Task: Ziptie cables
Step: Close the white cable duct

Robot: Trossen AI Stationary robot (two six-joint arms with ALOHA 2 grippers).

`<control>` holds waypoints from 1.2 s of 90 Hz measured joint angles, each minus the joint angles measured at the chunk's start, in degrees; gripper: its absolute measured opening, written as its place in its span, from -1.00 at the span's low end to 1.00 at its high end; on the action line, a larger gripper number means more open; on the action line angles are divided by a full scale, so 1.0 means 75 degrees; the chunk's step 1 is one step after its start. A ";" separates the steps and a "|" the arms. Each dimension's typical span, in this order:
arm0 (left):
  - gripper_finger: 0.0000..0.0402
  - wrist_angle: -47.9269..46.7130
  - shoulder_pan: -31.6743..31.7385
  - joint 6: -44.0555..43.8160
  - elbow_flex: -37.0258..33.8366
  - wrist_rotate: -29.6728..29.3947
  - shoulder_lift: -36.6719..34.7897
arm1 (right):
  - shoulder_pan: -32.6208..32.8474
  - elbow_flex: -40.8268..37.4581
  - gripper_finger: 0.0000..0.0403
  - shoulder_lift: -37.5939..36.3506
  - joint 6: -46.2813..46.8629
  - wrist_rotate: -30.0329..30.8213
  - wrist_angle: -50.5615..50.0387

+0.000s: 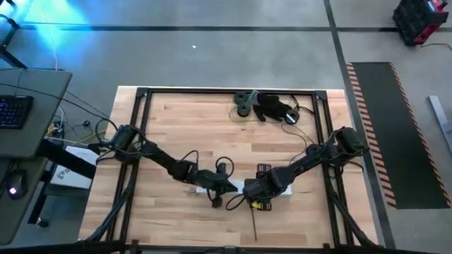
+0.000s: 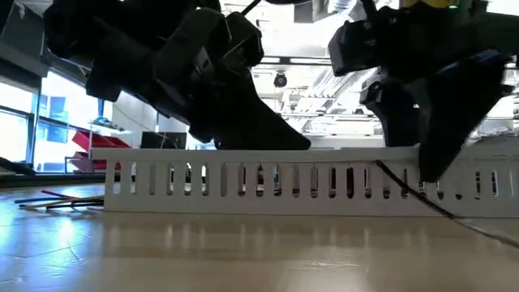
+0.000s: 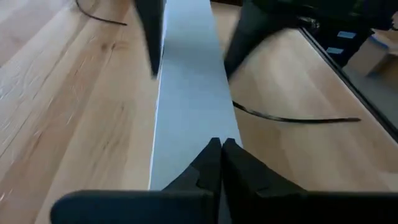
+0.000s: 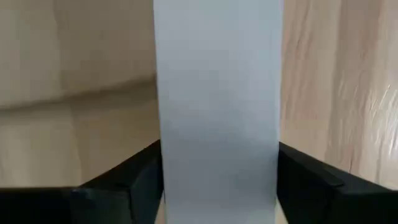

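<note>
Wooden planks of the table (image 1: 183, 127) fill the middle of the high view, ringed by a black frame, with grey floor all around. Nearest the front edge, at about 6 o'clock, a thin straight dark stick (image 1: 253, 224) lies on the wood. Just beyond it a white slotted duct (image 2: 268, 180) runs across the table, and both arms meet over it. The left claw (image 3: 222, 146) rests on the duct's flat top with its fingertips pressed together, holding nothing. The right claw (image 4: 217, 155) straddles the duct, one finger (image 4: 134, 174) on each side wall, so it grips the duct. One thin dark cable (image 3: 292, 117) lies loose on the wood just beside the duct; in the low view a dark wire (image 2: 422, 199) slants down across the slotted wall near the right claw. Farther back, at 12 o'clock, dark rolls and a black bundle (image 1: 272, 107) sit by the rear frame. A desk with a keyboard (image 1: 14, 111) stands at 9 o'clock.
</note>
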 joint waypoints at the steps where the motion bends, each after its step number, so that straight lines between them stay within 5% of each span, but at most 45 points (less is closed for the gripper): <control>1: -1.00 -0.0002 0.0000 0.0009 0.0000 0.0000 0.0000 | -0.0004 0.0005 0.36 -0.0008 -0.0033 -0.0027 0.0009; 18: -1.00 0.0015 0.0000 0.0035 -0.0006 -0.0002 0.0001 | 0.0090 0.0361 0.63 -0.0158 -0.0092 0.0143 -0.0887; 36: -1.00 -0.0021 -0.0012 -0.0006 -0.0006 -0.0027 0.0002 | 0.0648 0.0128 0.57 -0.1003 0.0172 0.1138 -0.1194; 60: -1.00 -0.0008 -0.0012 0.0029 -0.0006 -0.0029 0.0003 | 0.1351 -0.2057 -0.03 -0.2506 0.2396 0.1751 -0.0648; 78: -1.00 0.0054 -0.0012 -0.0032 -0.0009 -0.0041 0.0006 | 0.1969 -0.4133 -0.63 -0.3113 0.4537 0.1766 0.1130; 88: -1.00 0.0062 -0.0015 -0.0116 -0.0016 -0.0036 0.0002 | 0.2385 -0.4855 -0.88 -0.3175 0.4880 0.2560 0.2337; 108: -1.00 -0.0607 -0.0012 -0.0054 -0.0074 -0.0063 -0.0825 | 0.2910 -0.4352 -0.94 -0.3519 0.4833 0.3433 0.0985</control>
